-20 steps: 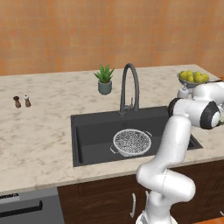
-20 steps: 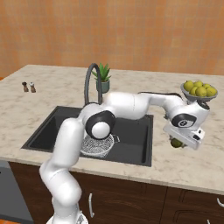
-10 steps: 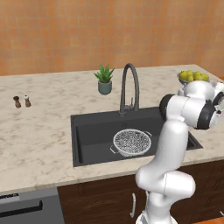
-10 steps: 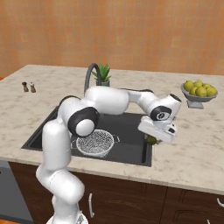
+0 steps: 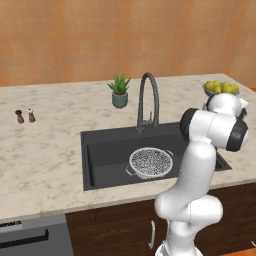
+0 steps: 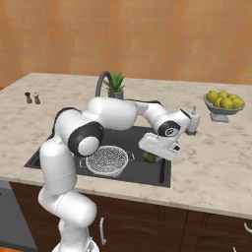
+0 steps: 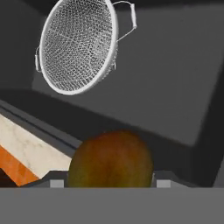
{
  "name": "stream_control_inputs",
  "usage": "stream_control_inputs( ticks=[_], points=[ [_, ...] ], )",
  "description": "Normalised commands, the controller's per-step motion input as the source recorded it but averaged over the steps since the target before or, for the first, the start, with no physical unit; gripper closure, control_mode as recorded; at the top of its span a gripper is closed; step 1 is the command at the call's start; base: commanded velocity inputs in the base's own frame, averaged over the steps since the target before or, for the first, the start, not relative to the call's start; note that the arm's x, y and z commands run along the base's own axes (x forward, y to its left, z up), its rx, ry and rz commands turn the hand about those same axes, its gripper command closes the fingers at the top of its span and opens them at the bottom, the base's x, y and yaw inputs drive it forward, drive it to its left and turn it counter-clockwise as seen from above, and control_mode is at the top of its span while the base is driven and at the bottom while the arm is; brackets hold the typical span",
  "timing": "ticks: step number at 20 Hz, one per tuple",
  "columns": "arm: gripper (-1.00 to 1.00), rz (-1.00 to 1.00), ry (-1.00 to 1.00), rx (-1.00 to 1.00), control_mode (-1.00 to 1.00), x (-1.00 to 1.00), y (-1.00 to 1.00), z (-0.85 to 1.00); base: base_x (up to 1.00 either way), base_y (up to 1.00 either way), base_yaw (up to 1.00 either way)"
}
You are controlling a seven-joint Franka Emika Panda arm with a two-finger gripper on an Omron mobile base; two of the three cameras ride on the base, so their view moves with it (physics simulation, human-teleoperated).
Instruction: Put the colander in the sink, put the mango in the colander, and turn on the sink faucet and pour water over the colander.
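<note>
The white-silver mesh colander [image 5: 151,162] [image 6: 106,160] [image 7: 78,46] sits upright on the floor of the dark grey sink [image 5: 107,150] [image 6: 134,139] [image 7: 170,78]. My gripper [image 6: 152,156] hangs over the sink's right part, to the right of the colander, shut on the mango [image 6: 149,158] [image 7: 111,159]. In the hand view the orange and green mango sits low between the fingertips, with the colander beyond it. The dark gooseneck sink faucet [image 5: 148,100] [image 6: 103,83] rises behind the basin. Water is out of view.
A grey bowl of yellow fruits [image 5: 222,89] [image 6: 225,102] stands on the counter at the right. A potted plant [image 5: 120,91] [image 6: 117,84] is behind the faucet. Two small shakers [image 5: 25,116] [image 6: 32,97] stand at the far left. The marble counter surrounds the sink.
The arm has swung left from above the counter right of the sink to over the basin's right part, carrying the mango. The colander has stayed put.
</note>
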Motion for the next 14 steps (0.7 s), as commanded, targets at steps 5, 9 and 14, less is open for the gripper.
stream_control_inputs(
  ticks=[5,9,14],
  points=[
    [1.0,0.22,-0.2,0.22,-1.0,0.12,0.53,0.0,0.0,0.0,0.0],
    [1.0,0.18,-0.08,0.08,-1.0,0.08,0.67,-0.23,0.0,0.0,0.0],
    [1.0,0.02,-0.01,0.0,-1.0,0.0,0.67,-0.1,0.0,0.0,0.0]
  ],
)
